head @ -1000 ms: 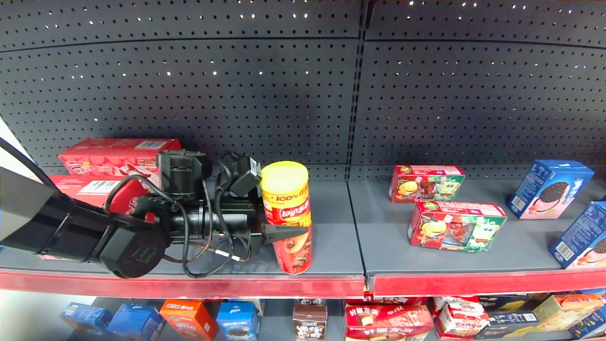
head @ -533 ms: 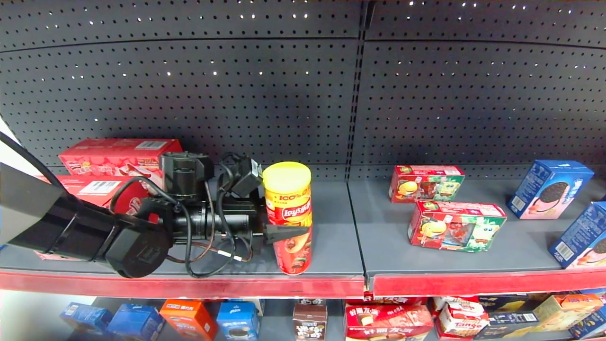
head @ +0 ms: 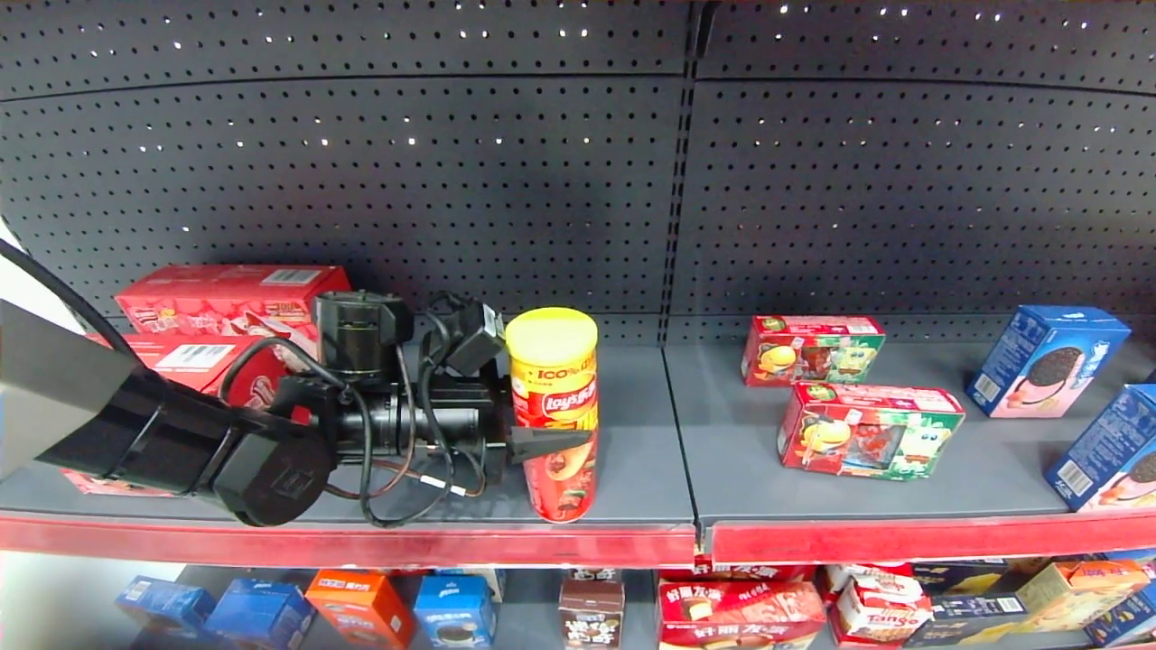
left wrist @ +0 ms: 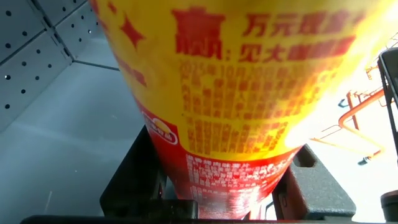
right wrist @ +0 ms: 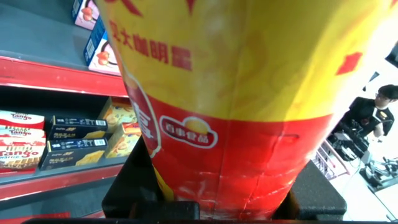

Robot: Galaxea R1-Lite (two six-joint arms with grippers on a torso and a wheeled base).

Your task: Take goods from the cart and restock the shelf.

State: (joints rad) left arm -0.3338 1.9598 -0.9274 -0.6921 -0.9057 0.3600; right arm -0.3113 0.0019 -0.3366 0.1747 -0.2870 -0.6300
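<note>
Yellow-lidded chip can [head: 552, 397], upright, seemingly on shelf [head: 637, 465]

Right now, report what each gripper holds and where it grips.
Left gripper clamps the upright chip can at mid-height. Right gripper clamps a second chip can by its side wall.

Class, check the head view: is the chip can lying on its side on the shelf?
No, the chip can stands upright on the shelf, its yellow lid on top.

dark perforated back panels [head: 361, 181], pinpoints of light in the holes, grey red-edged shelf [head: 632, 433]
</note>
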